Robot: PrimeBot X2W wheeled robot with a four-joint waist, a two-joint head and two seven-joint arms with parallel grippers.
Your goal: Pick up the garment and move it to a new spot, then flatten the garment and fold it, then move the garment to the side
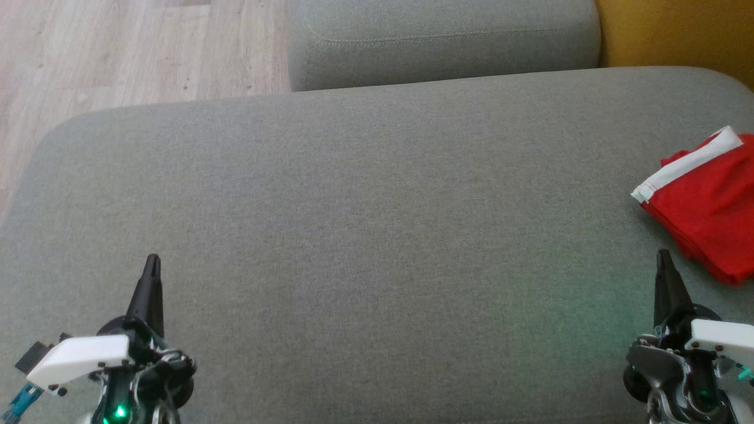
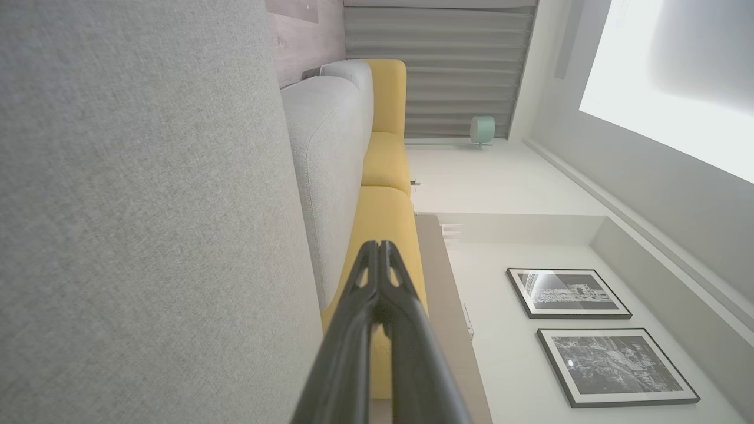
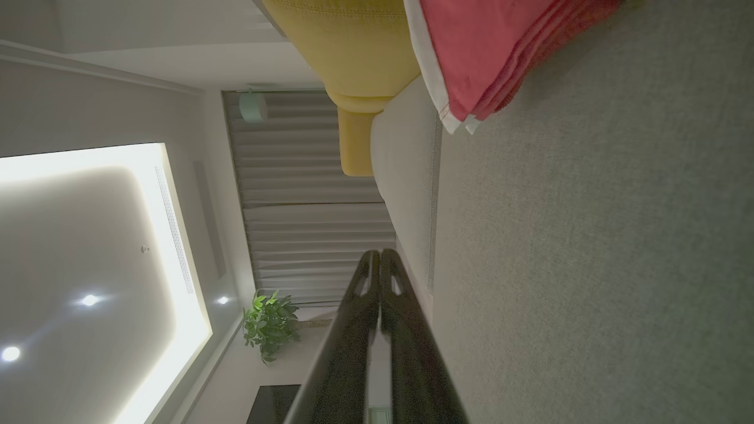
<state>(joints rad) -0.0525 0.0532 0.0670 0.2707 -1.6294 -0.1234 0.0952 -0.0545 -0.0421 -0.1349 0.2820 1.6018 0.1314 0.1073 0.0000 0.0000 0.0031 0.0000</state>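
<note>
Garment (image 1: 710, 206), red with a white band along one edge, lies folded in layers on the grey cushion (image 1: 377, 235). It sits at the cushion's right side and is cut off by the edge of the head view. In the right wrist view the stacked red layers and the white hem show close together at the fold.

The right gripper (image 1: 664, 259) is near the garment, just left of its near corner and apart from the cloth. Its two dark fingers are pressed together with nothing between them, tips pointing away from the robot.

The left gripper (image 1: 153, 262) is well apart from the garment, over the cushion's left side. Its fingers also meet at the tips and hold nothing, as the left wrist view shows. Neither gripper touches the cushion.

Behind the cushion stands a backrest (image 1: 442, 41), also grey, with a yellow seat (image 1: 677, 29) to its right. Pale wood floor (image 1: 118, 47) shows at the upper left.
</note>
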